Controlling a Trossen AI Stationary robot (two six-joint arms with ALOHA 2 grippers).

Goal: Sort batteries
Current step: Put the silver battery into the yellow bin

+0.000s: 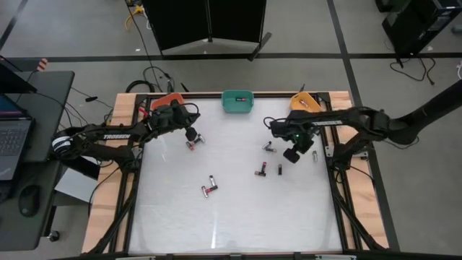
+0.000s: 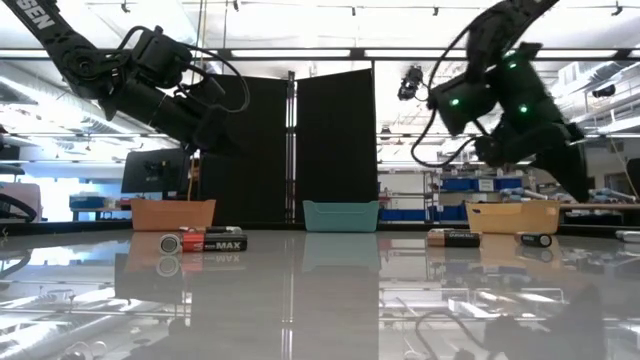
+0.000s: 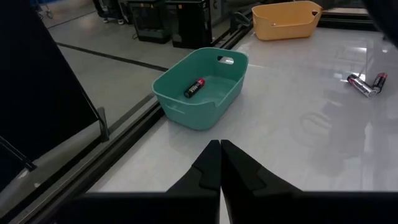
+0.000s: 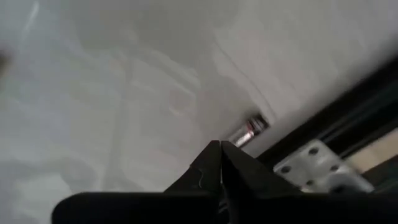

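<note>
1. Lying scattered across a glossy, pale tabletop [image 1: 231, 217] framed by wooden edging: small cylindrical batteries, dark, red and silvery.
2. Hovering above the table's far left part, near a battery pair [image 1: 193, 142]: the left gripper [image 1: 189, 133], fingers [image 3: 208, 168] pressing together with nothing between them.
3. Sitting at the far edge, centre: a teal plastic bin [image 1: 237, 102], rounded corners, cut-out handle, holding one black-and-red battery [image 3: 194, 88] on its smooth floor.
4. Flanking it along the same edge: an orange bin [image 1: 167, 100] behind the left arm and a yellow bin [image 1: 306, 101] toward the right.
5. Hanging raised over the right side, close to the black rail: the right gripper [image 1: 294, 153], fingertips [image 4: 211, 163] meeting in its own wrist view, nothing seen clamped.
6. Resting just inside that right rail, beside a metal bracket: a silvery battery with a red band [image 4: 249, 129].
7. Lying mid-table: a crossed pair [image 1: 209, 187] toward the near side, a pair and a single battery right of centre, another [image 1: 268, 147] pair just beyond them.
8. Stretching open and bare: about the near third of the table.
9. Standing off the left edge: a desk with laptop [image 1: 13, 144] and mouse.
</note>
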